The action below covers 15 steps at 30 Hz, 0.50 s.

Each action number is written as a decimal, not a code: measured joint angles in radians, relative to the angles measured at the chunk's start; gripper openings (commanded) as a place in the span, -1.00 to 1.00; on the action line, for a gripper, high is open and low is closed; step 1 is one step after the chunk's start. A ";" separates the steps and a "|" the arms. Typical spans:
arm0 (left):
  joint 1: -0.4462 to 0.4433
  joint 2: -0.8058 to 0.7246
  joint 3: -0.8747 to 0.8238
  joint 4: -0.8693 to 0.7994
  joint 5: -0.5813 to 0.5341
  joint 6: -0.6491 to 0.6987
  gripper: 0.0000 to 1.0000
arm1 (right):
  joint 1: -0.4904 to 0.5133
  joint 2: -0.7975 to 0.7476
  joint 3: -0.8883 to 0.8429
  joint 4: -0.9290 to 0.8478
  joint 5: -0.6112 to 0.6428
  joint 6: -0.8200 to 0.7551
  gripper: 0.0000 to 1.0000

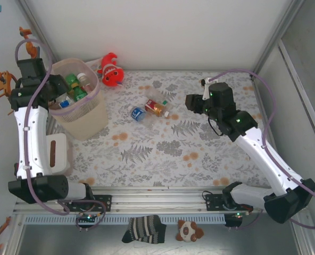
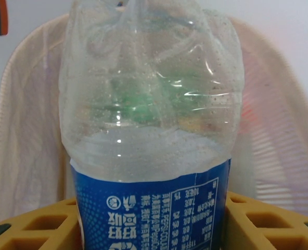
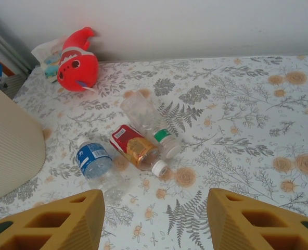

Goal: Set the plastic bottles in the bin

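My left gripper (image 1: 60, 99) hangs at the left rim of the pale-pink bin (image 1: 88, 118), shut on a crushed clear plastic bottle with a blue label (image 2: 151, 130). The yellow fingers (image 2: 271, 221) press both its sides, and the bin's wall (image 2: 279, 135) lies behind it. Green and clear bottles (image 1: 75, 85) lie inside the bin. Three more bottles lie together on the floral table: a blue-labelled one (image 3: 94, 159), a red-labelled one (image 3: 134, 147) and a clear one with a green band (image 3: 153, 124). My right gripper (image 3: 154, 221) hovers open, short of them with nothing between its fingers, to their right in the top view (image 1: 192, 103).
A red-orange fish plush (image 1: 110, 70) lies at the back wall beside the bin. A white box (image 1: 57, 153) stands by the left arm. A striped sock (image 1: 144, 229) and a small plush (image 1: 189, 230) lie beyond the near rail. Metal frame posts border both sides.
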 measured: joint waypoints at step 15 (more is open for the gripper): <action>0.129 0.138 -0.045 0.004 0.039 -0.035 0.29 | 0.000 0.000 0.000 0.004 0.001 0.000 0.08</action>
